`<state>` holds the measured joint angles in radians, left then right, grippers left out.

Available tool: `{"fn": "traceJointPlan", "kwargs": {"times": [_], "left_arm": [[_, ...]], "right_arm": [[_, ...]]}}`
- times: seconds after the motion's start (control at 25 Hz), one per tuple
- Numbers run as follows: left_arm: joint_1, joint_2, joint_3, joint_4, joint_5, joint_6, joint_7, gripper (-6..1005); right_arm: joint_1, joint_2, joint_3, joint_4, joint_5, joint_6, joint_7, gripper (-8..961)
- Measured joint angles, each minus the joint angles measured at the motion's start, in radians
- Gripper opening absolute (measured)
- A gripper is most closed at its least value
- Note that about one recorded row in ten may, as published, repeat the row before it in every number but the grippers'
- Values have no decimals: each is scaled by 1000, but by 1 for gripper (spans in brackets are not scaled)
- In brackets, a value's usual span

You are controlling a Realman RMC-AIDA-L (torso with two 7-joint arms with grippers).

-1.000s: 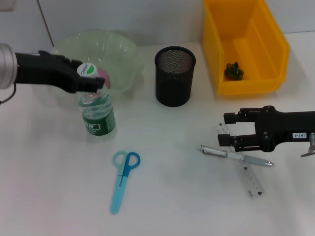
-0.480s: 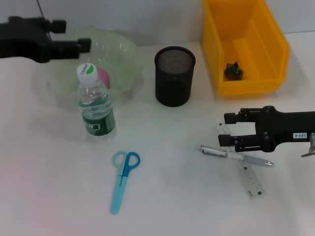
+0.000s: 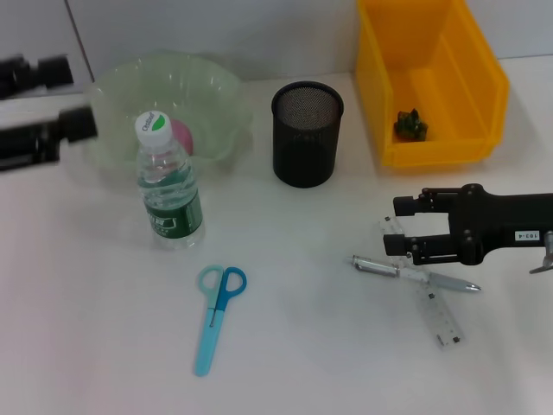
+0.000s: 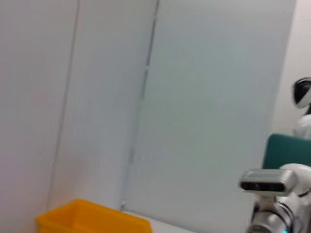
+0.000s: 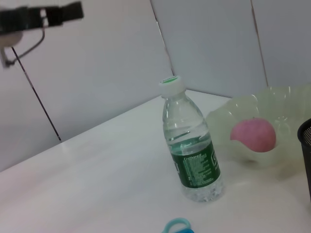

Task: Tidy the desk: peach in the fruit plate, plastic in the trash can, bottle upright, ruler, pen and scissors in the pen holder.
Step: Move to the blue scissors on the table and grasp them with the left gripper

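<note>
The clear water bottle (image 3: 169,186) with a green label stands upright in front of the pale green fruit plate (image 3: 216,86), which holds the pink peach (image 3: 181,136). My left gripper (image 3: 79,95) is open and empty at the far left, apart from the bottle. My right gripper (image 3: 400,227) is open just above the ruler (image 3: 432,304) and the pen (image 3: 413,275), which lie crossed. Blue scissors (image 3: 216,313) lie flat in the front middle. The black mesh pen holder (image 3: 307,134) stands at centre. The right wrist view shows the bottle (image 5: 192,145) and peach (image 5: 252,135).
A yellow bin (image 3: 484,86) at the back right holds a green piece of plastic (image 3: 409,125). The bin's corner (image 4: 92,221) shows in the left wrist view under a pale wall. The table's far left edge lies by my left arm.
My left gripper let go of the bottle cap, rose and drew back to the far left. The bottle stays upright. My right arm has not moved.
</note>
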<state>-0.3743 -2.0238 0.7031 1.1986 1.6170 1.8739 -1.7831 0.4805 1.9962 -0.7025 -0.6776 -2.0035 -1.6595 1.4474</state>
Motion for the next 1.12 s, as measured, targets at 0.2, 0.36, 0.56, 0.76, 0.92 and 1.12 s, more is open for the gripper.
{"fn": "traceJointPlan", "kwargs": {"times": [0.2,0.36,0.56,0.76,0.92,1.12], "left_arm": [[19,2,24,-206,23,36,172,809],[27,-16,50,-368,98,26,360,808],[18,-34,53,-455,195,-34,446,807],[17,-37,53,-481,244,-64,474,806],[17,-37,54,-490,276,-75,480,805],[17,-38,55,-493,294,-78,478,804]], "right_arm": [[-3,-2,0,-1,0,-9,3,712],[-5,-4,0,-3,0,-22,4,712],[-5,-4,-2,-3,-6,-33,9,711],[-14,-6,-5,-5,-7,-47,15,710],[-25,-9,-8,-6,-7,-64,15,710],[-41,-9,-9,-13,-13,-83,16,709]]}}
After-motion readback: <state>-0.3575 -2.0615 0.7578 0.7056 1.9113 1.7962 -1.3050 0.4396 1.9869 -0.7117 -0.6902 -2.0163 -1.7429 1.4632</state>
